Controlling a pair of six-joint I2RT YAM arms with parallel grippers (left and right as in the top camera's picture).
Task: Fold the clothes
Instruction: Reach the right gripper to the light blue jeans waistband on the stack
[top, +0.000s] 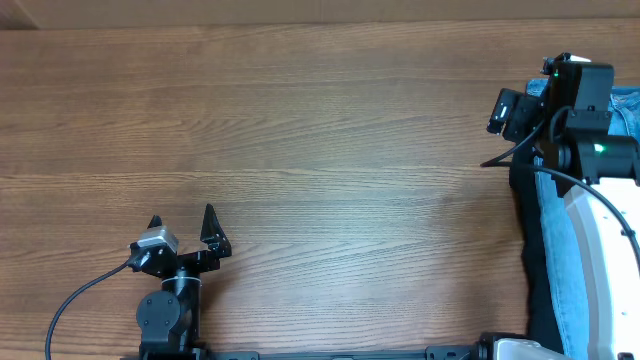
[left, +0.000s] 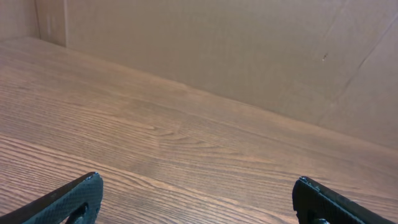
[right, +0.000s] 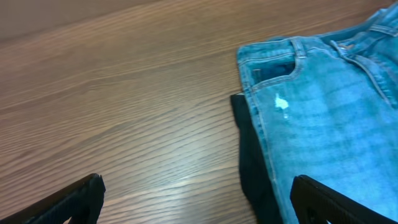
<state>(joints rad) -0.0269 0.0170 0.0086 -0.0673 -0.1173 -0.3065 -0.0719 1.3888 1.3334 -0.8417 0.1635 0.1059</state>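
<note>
The light blue jeans (right: 323, 118) lie flat at the table's right edge, with waistband, belt loops and a front pocket showing in the right wrist view. In the overhead view the jeans (top: 558, 262) are partly hidden under the right arm. My right gripper (right: 196, 190) is open and empty, hovering over the jeans' left edge; one finger is over bare wood, the other over denim. My left gripper (top: 181, 216) is open and empty near the front left of the table, far from the jeans. It also shows in the left wrist view (left: 198, 190) above bare wood.
A dark cloth (right: 252, 168) sticks out from under the jeans' left edge and shows in the overhead view (top: 530, 260). The wooden table (top: 320, 150) stretches between the arms. A cardboard wall (left: 236, 50) stands behind the table.
</note>
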